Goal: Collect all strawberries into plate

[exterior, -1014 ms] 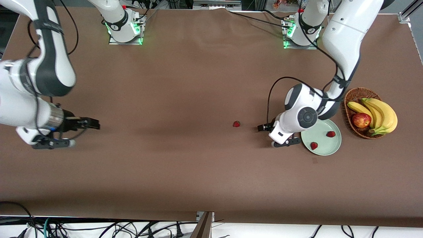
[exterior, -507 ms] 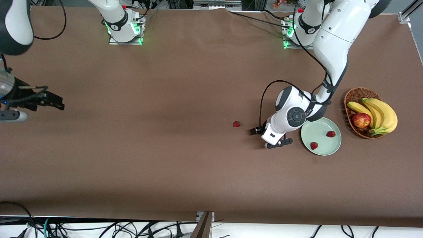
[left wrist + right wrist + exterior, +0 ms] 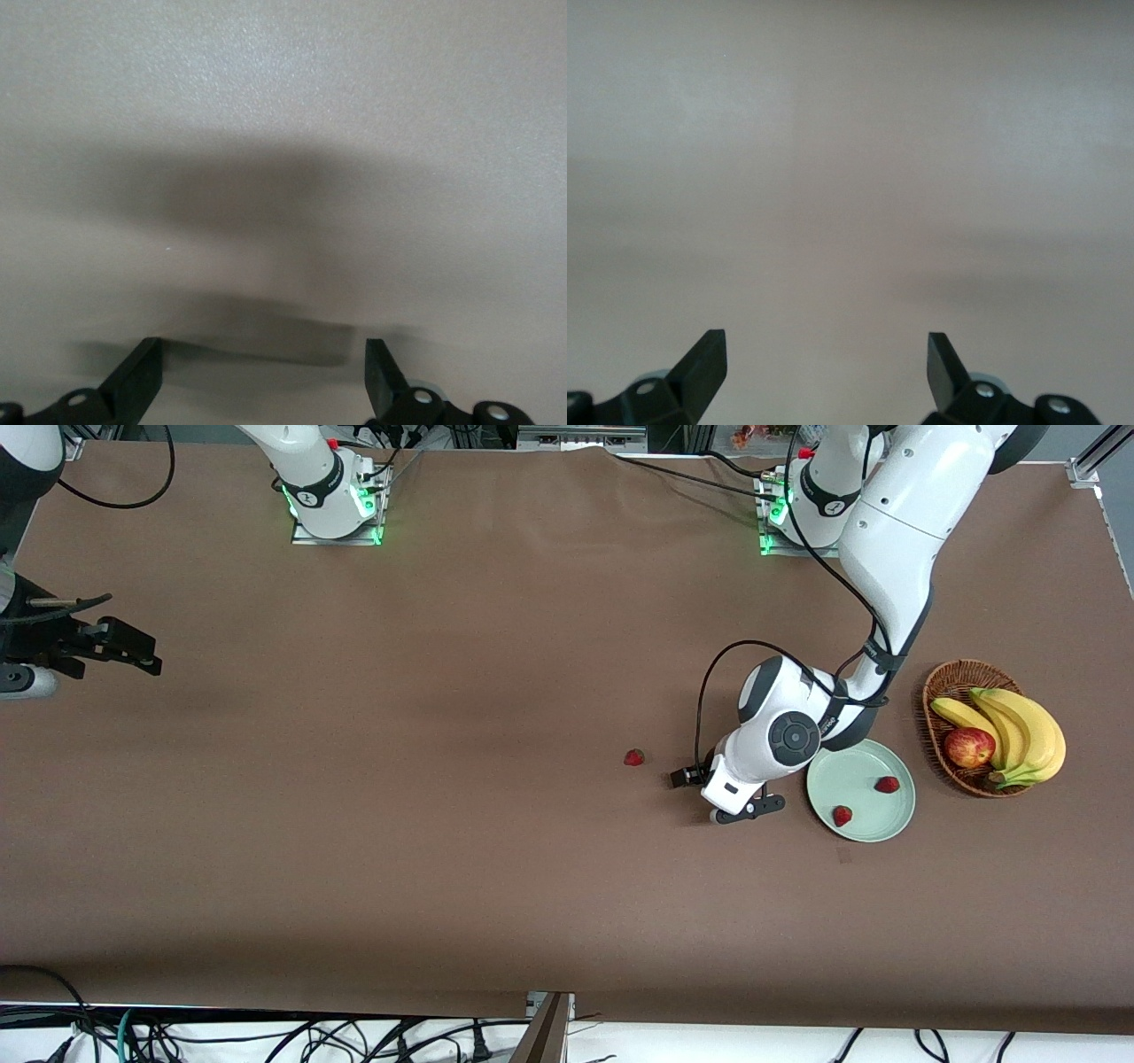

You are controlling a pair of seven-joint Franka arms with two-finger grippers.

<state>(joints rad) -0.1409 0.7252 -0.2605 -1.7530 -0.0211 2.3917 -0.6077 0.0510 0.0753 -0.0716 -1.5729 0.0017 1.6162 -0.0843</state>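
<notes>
One strawberry (image 3: 633,757) lies loose on the brown table. Two strawberries (image 3: 887,784) (image 3: 842,815) lie in the pale green plate (image 3: 864,772). My left gripper (image 3: 680,777) is open and empty over bare table between the loose strawberry and the plate. In the left wrist view its open gripper (image 3: 261,376) shows only bare table with a shadow. My right gripper (image 3: 133,648) is open and empty over the table at the right arm's end. In the right wrist view its gripper (image 3: 824,367) shows only bare table.
A brown wicker basket (image 3: 946,682) with bananas (image 3: 1019,731) and a red-yellow apple (image 3: 967,747) stands beside the plate, toward the left arm's end. A cable (image 3: 709,691) loops off the left wrist.
My left gripper moved off the plate's edge toward the loose strawberry, then held still. My right arm drew back toward the table's end and its base side.
</notes>
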